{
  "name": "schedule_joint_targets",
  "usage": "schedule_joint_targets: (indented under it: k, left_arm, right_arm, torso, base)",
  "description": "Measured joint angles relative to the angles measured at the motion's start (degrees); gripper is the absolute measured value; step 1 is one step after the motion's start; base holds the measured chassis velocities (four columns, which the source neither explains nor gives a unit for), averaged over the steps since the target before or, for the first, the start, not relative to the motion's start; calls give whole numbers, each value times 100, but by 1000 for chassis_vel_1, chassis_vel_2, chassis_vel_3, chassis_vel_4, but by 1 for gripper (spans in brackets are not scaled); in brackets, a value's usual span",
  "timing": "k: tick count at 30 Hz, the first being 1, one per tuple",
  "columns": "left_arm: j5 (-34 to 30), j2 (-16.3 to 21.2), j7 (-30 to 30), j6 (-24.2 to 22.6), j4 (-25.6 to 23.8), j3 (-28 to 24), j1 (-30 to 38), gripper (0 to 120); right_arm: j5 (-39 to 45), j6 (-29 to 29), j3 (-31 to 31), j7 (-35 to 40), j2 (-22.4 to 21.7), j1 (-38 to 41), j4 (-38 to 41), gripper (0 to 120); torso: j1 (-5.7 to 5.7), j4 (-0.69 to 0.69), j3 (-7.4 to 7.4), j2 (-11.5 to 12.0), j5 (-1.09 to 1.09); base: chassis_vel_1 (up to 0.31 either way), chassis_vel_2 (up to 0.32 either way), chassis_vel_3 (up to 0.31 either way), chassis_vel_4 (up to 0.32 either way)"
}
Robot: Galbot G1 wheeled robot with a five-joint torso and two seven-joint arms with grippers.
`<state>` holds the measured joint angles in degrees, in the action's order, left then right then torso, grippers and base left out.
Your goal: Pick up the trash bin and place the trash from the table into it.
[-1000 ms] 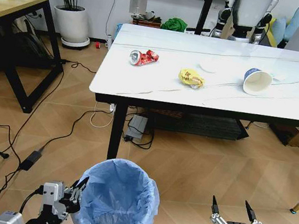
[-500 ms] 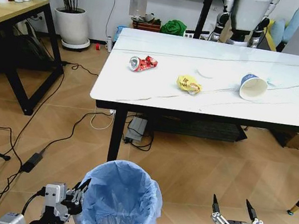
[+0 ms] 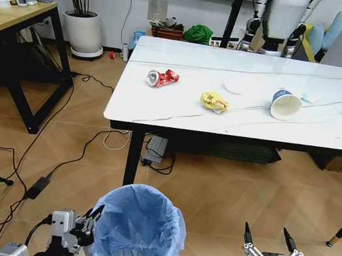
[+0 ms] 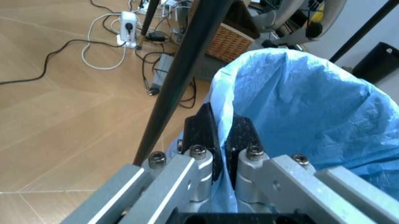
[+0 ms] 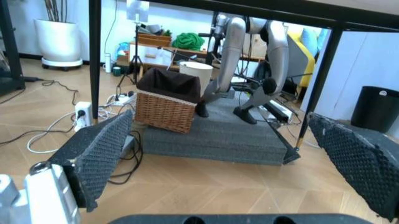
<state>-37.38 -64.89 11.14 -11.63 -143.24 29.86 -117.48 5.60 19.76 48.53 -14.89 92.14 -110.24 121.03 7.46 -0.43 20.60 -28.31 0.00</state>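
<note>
Bin's pinched at the rim, trash on the table

Left gripper (image 4: 221, 140) clamps the trash bin (image 3: 137, 231) rim through its thin, probably slippery bag; bin looks light. Right gripper (image 3: 269, 241) hangs open, empty. Can (image 3: 163, 77) lies near the table (image 3: 180, 113) left edge.

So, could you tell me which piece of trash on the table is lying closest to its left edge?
The crushed red can. It lies farthest left on the table; the yellow wrapper, white lid and paper cup all sit further right.

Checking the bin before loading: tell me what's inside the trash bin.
The trash bin shows only its crinkly blue bag liner; no litter visible. Its very bottom is hidden by folds.
</note>
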Motion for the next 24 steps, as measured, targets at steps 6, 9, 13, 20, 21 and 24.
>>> schedule_joint_targets:
  k: [6, 9, 13, 20, 21, 24]
  left_arm:
    - [9, -52, 0, -1, 0, -16, -8, 0]
    - [15, -65, 0, 0, 0, -29, -9, 0]
    - [24, -89, 0, -1, 0, -74, 0, 0]
    - [24, -90, 0, -1, 23, -107, 20, 0]
    - [21, -85, 0, -1, 30, -102, 21, 0]
    - [9, -82, 1, -1, 31, -82, 21, 0]
  right_arm:
    - [-1, -1, -17, 0, 0, 4, -4, 100]
    - [7, -1, -7, 0, 0, 5, -9, 100]
    - [39, 0, 23, 0, 0, -3, -7, 100]
    - [68, -8, 42, 0, 0, 4, 4, 100]
    - [72, -18, 43, 0, 0, 10, 5, 100]
    - [77, -33, 43, 1, 0, 26, 6, 100]
  torso:
    - [58, -1, 95, -151, 0]
    - [76, -1, 123, -198, 0]
    - [121, -1, 183, -304, 0]
    - [179, -1, 280, -458, 0]
    - [198, -1, 311, -508, 0]
    - [226, -1, 353, -578, 0]
  base:
    - [0, 0, 0, 0]
    - [0, 0, 0, 0]
    - [0, 0, 0, 0]
    - [0, 0, 0, 0]
    - [0, 0, 0, 0]
    - [0, 0, 0, 0]
